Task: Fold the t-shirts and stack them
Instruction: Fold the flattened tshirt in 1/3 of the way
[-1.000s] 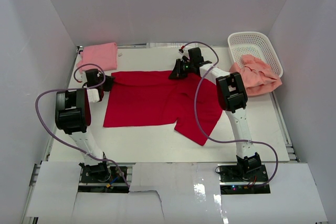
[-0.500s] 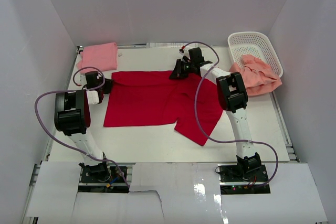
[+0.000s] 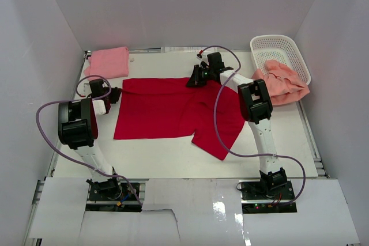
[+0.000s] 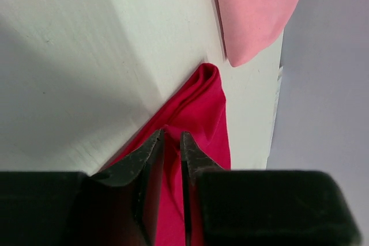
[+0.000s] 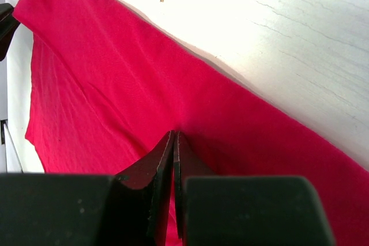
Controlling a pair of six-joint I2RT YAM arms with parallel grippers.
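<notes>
The bright red t-shirt (image 3: 173, 110) lies spread flat in the middle of the table. My left gripper (image 3: 115, 93) is closing on its far left corner; in the left wrist view (image 4: 170, 137) a fold of red cloth (image 4: 202, 102) sits between the fingers. My right gripper (image 3: 192, 79) is shut on the shirt's far edge, pinching red cloth (image 5: 115, 73) at its tips (image 5: 174, 135). The light pink t-shirt (image 3: 108, 61) lies folded at the far left and also shows in the left wrist view (image 4: 259, 10). The salmon-peach t-shirt (image 3: 282, 82) hangs crumpled over the basket's near rim.
A white lattice basket (image 3: 281, 47) stands at the far right corner. White walls enclose the table on the left, back and right. The right arm's purple cable loops over the red shirt's right side.
My left gripper has closed further on the red shirt's corner, barely moving. The right gripper has held still.
</notes>
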